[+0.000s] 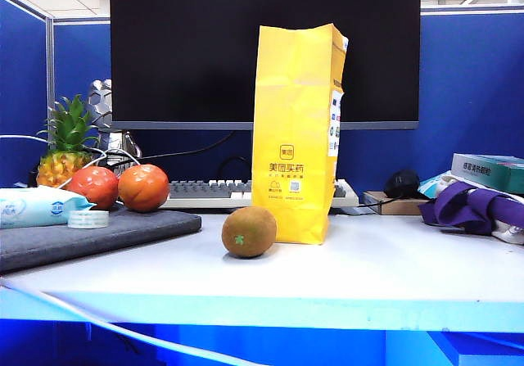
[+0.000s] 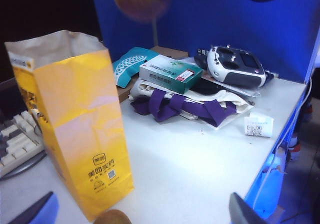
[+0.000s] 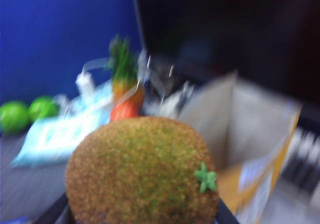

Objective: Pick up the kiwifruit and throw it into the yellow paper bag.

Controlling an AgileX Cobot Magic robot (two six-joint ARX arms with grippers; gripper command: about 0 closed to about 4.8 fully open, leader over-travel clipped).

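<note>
The kiwifruit (image 3: 140, 174), brown and fuzzy with a greenish tinge and a small green star mark, fills the right wrist view. My right gripper (image 3: 142, 216) is shut on it, with dark fingers at both sides. Just beyond it is the open mouth of the yellow paper bag (image 3: 240, 134). In the left wrist view the held kiwifruit (image 2: 137, 1) is a blur up high, beyond the bag (image 2: 75, 129). My left gripper (image 2: 140, 221) is open, hovering well above the table. The bag (image 1: 296, 128) stands upright in the exterior view, where neither gripper shows.
A second, smaller kiwifruit (image 1: 249, 232) with a green sticker lies at the bag's foot. Left of it are a grey mat (image 1: 98, 231), two red fruits (image 1: 143, 187), a pineapple (image 1: 65, 149), wipes (image 1: 37, 206) and tape (image 1: 88, 219). A keyboard (image 1: 209, 191) lies behind. Purple straps (image 1: 475, 206) and boxes (image 1: 487, 169) are on the right.
</note>
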